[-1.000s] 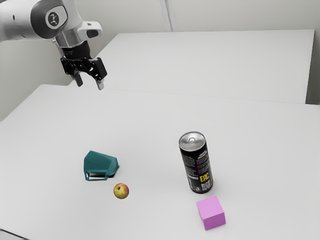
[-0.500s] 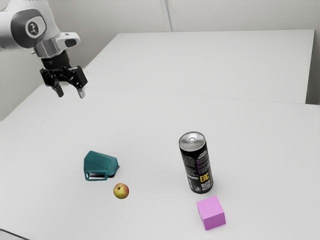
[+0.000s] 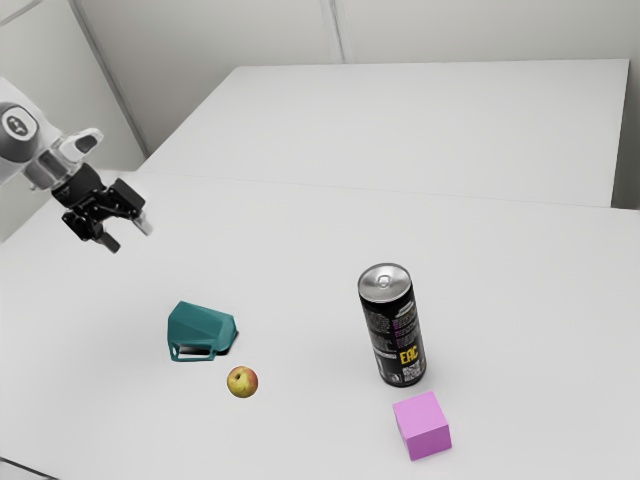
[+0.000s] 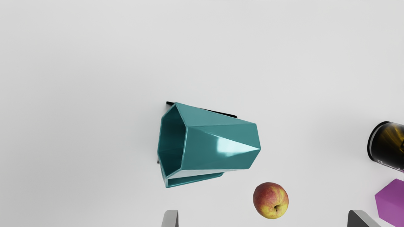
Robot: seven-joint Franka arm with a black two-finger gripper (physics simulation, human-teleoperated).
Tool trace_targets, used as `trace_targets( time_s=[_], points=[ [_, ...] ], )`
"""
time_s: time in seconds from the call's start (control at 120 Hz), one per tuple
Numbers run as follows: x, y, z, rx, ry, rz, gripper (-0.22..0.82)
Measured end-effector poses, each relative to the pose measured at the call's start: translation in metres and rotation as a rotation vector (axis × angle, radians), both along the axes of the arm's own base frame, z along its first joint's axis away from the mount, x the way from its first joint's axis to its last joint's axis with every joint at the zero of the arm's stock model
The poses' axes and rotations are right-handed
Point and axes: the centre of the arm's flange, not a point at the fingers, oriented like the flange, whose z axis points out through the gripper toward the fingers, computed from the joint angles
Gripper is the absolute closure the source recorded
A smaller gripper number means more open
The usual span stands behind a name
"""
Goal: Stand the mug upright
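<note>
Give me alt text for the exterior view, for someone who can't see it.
A teal mug lies on its side on a white table, near an apple. A black can and a pink cube sit toward the exterior view's right; a robot's open hand hangs at its left, clear of the mug.

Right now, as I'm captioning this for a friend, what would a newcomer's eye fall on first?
Probably the teal mug, lying on its side with its open mouth turned away from the black can. The can comes next, standing upright toward the exterior view's right, the pink block near its foot. Then the open gripper, hanging at the exterior view's left.
</note>
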Motion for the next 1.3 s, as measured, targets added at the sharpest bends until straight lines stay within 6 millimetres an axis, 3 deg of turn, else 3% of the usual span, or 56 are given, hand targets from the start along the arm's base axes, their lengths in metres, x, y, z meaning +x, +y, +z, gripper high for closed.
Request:
trace_targets(
  time_s=[0.283,0.625,1.3],
  points=[
    [-0.028,0.015,-0.070,-0.199,-0.111,0.089,0.02],
    [-0.048,0.036,-0.128,-0.337,-0.256,0.152,0.02],
    [-0.062,0.042,-0.192,-0.504,-0.224,0.098,0.02]
  ],
)
